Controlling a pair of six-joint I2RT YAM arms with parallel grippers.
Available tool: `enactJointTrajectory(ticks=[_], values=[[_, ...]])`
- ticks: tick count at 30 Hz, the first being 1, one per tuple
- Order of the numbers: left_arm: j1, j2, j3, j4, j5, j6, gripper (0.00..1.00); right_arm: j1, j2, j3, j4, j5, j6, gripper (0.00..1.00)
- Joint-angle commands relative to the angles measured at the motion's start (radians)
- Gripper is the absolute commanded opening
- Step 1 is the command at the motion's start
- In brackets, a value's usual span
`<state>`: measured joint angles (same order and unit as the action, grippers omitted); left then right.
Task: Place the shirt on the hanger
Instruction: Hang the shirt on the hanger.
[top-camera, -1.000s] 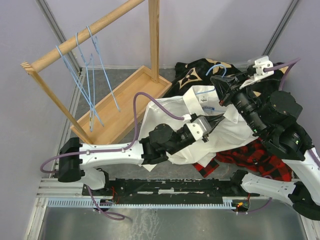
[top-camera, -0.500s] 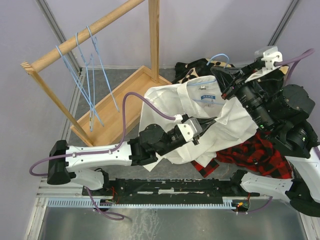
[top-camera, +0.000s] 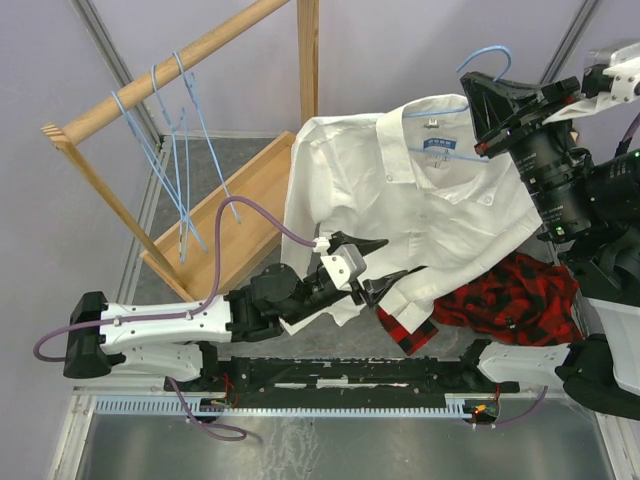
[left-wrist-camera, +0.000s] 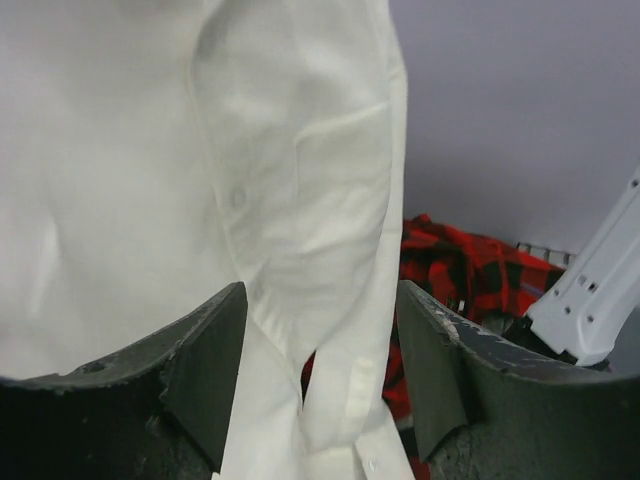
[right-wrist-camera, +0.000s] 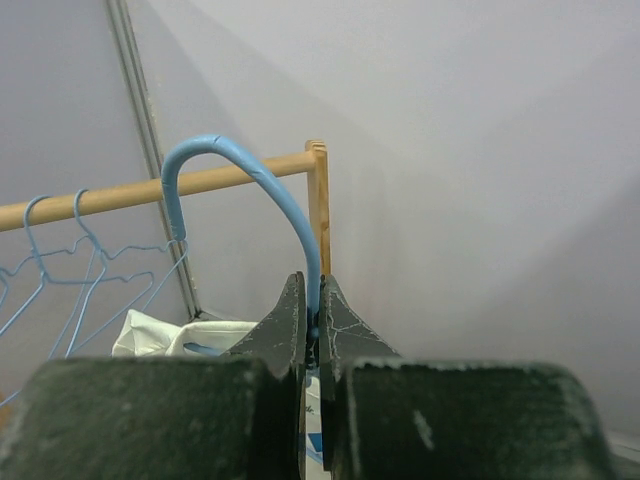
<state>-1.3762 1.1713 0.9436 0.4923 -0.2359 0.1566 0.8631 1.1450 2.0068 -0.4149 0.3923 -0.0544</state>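
Far left of the shirt (top-camera: 400, 190) stands a wooden rack (top-camera: 170, 65), with three spare light-blue hangers (top-camera: 180, 150) hooked over its rail and a wooden tray (top-camera: 250, 215) at its foot. At the shirt's lower edge sits the left pincer (top-camera: 376, 262), jaws wide apart. In the wrist view the buttoned front edge hangs down between the two fingers (left-wrist-camera: 210, 370), unpinched; whether the cloth brushes them cannot be told. The shirt itself hangs lifted and spread, collar uppermost, with a small blue label inside the neck. The hanger (top-camera: 488, 52) runs through that collar, its hook rising just above the shirt's right shoulder. There the right pincer (right-wrist-camera: 312, 305) is clamped narrow on the hook's stem. Below the shirt's right side, a red-and-black plaid garment (top-camera: 510, 300) lies crumpled.
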Motion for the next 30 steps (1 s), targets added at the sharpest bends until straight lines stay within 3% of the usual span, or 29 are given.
enactJointTrajectory(ticks=[1,11,15,23,26,30], values=[[-0.003,-0.068,-0.114,-0.022,-0.153,-0.138,0.69,-0.001,0.029,0.094,0.074,0.067,-0.064,0.00],[-0.006,-0.301,-0.324,-0.271,-0.477,-0.379,0.70,-0.001,0.070,0.203,0.069,0.071,-0.114,0.00],[-0.006,-0.333,-0.378,-0.327,-0.625,-0.433,0.76,-0.001,0.098,0.260,0.065,0.063,-0.120,0.00],[-0.006,-0.271,-0.449,-0.075,-0.689,-0.339,0.84,-0.001,0.133,0.343,0.042,0.022,-0.092,0.00],[-0.006,-0.232,-0.404,-0.008,-0.684,-0.306,0.84,-0.001,0.125,0.335,0.035,0.016,-0.078,0.00],[-0.007,-0.140,-0.294,0.148,-0.597,-0.139,0.84,-0.001,0.099,0.268,0.044,0.024,-0.050,0.00]])
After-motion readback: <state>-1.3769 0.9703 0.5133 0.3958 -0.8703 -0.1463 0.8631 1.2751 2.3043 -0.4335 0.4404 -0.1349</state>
